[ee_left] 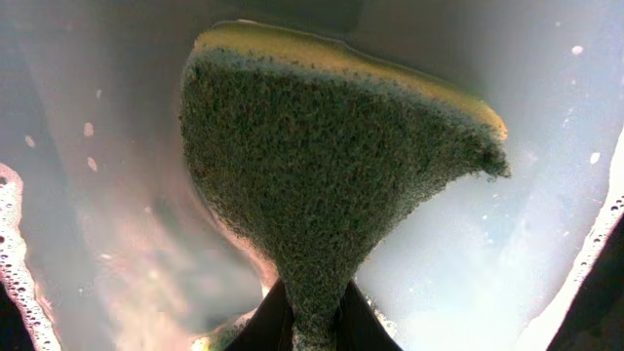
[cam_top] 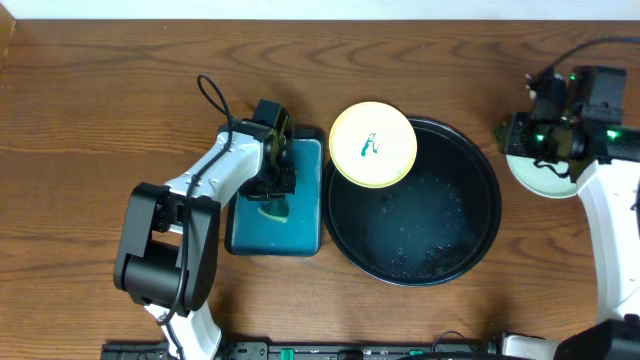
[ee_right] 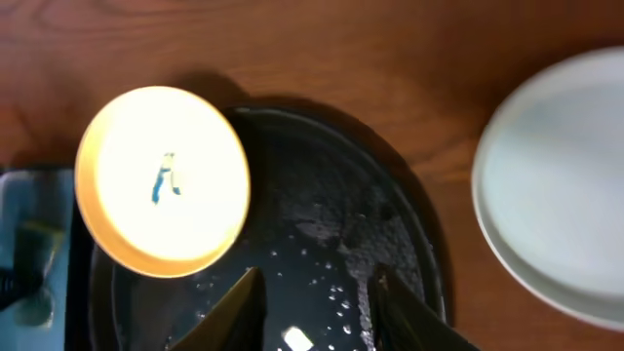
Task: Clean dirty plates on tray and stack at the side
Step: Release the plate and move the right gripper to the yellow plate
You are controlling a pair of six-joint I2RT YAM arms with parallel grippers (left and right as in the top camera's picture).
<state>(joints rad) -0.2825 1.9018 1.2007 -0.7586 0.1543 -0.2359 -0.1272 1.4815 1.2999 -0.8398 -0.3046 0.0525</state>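
Observation:
A yellow plate with a small teal scribble leans on the upper left rim of the round black tray, which is wet with soap bubbles. The right wrist view shows the same yellow plate and black tray. Pale mint-white plates lie stacked on the table right of the tray, also in the right wrist view. My right gripper hovers over that stack, open and holding nothing. My left gripper is shut on a green and yellow sponge.
A rectangular teal tray holding soapy water sits left of the black tray, with the sponge and left gripper in it. Bare wooden table lies all around. The teal tray's corner shows at the left of the right wrist view.

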